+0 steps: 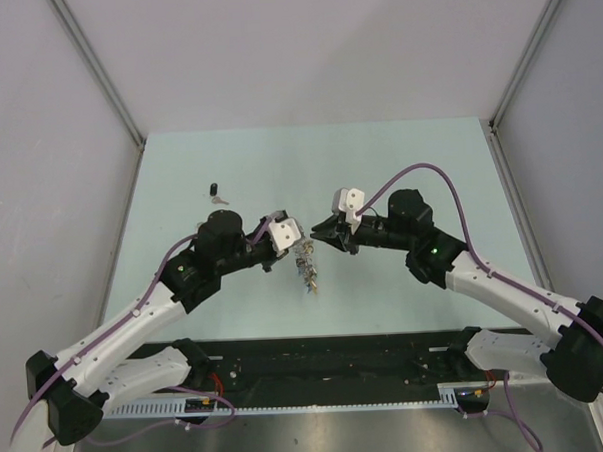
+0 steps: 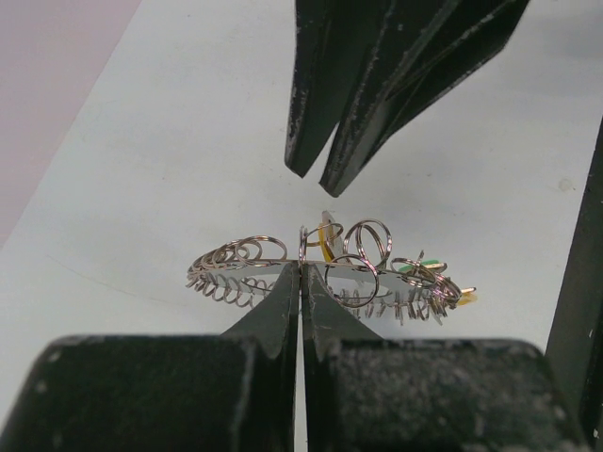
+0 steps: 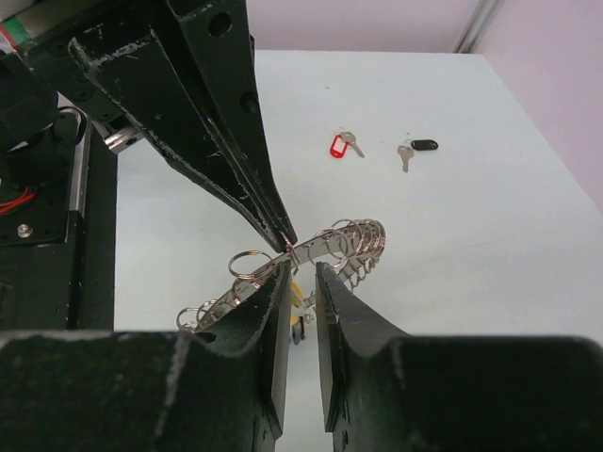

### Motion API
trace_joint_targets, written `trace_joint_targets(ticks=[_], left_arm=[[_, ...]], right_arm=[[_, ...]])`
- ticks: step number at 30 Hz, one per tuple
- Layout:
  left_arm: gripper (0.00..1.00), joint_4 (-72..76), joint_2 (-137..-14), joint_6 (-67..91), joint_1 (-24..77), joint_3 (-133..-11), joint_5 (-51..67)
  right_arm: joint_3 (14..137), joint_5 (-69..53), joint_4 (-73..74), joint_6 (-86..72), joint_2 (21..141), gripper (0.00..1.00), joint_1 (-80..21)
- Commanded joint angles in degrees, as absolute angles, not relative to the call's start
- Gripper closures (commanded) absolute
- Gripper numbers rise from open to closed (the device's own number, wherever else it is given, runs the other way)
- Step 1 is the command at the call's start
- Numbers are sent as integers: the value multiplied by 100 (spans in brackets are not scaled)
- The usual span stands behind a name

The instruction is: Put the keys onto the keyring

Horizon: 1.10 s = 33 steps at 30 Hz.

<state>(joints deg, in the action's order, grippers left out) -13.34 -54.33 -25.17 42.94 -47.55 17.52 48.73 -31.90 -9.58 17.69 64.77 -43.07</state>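
My left gripper (image 2: 300, 267) is shut on the rim of the keyring (image 2: 247, 264), a silvery ring lined with small split rings, and holds it above the table. A yellow-headed key (image 3: 301, 299) hangs under the ring where the left jaws grip it. My right gripper (image 3: 303, 269) faces the left one, jaws a narrow gap apart, tips at the ring's rim, nothing clamped between them. The red-headed key (image 3: 340, 144) and the black-headed key (image 3: 420, 147) lie on the table beyond. In the top view both grippers meet over the table's middle, with the keyring (image 1: 305, 262) between them.
A green tag (image 2: 426, 265) and an orange one (image 2: 465, 298) hang on the ring's right side. The black-headed key (image 1: 216, 194) lies beyond the left arm's wrist (image 1: 222, 239). Grey walls close the table on three sides.
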Motion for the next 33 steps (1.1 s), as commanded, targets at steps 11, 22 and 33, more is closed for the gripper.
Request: trace_joint_targets(ticks=[11, 22, 33], left_arm=[[100, -457, -5282, -1951, 4254, -4711, 1239], [100, -316, -5274, -1811, 4254, -4676, 1187], [100, -53, -5186, -1644, 4254, -4553, 1125]], right_arm=[[4887, -3147, -1520, 1415, 6671, 80, -4333], [4887, -3120, -1600, 1362, 6855, 83, -4324], [4887, -3190, -1687, 1310, 7005, 87, -4289]])
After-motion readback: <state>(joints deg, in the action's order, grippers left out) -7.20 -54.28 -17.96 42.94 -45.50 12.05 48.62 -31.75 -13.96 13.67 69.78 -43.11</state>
